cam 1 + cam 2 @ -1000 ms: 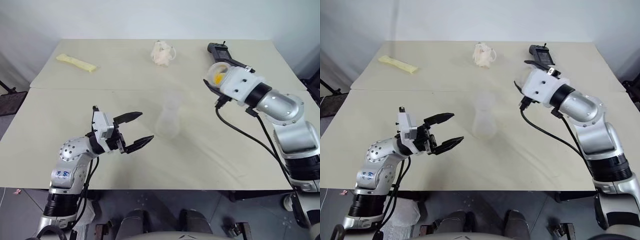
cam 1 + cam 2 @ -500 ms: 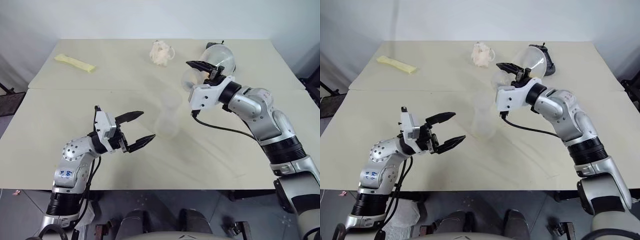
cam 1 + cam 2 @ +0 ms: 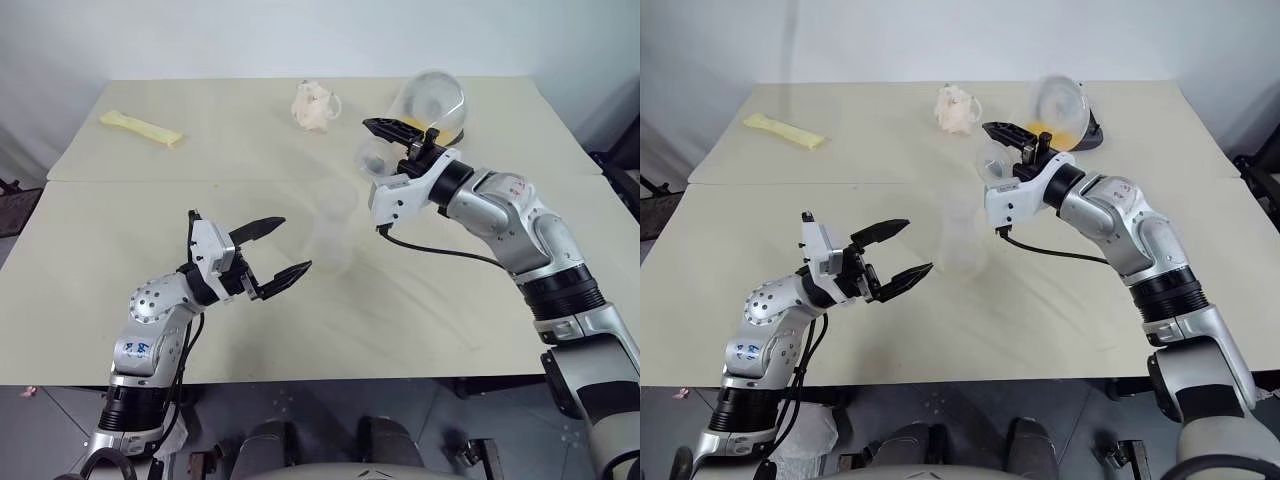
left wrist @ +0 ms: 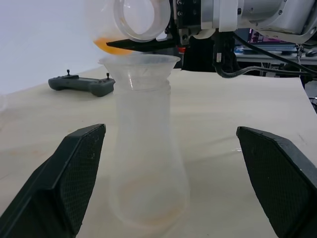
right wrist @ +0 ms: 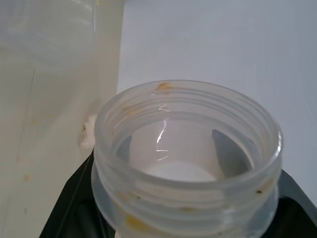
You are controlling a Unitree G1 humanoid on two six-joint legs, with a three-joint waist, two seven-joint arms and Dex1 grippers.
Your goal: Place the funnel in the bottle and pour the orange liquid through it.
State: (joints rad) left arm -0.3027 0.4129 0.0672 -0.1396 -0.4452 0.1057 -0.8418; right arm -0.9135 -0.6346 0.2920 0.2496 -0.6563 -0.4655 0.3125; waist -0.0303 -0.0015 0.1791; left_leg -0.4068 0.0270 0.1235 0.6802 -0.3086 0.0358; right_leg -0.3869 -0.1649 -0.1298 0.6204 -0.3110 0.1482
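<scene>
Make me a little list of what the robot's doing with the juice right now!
right gripper: shut on the jar, tipped toward the bottle
orange liquid: inside the jar
bottle: upright on the table, funnel in its neck
left gripper: open, holding nothing, beside the bottle
far side: yellow strip, crumpled white thing

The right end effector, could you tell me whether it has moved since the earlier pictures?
Yes. The right end effector, holding the jar of orange liquid, has swung leftward to the bottle.
</scene>
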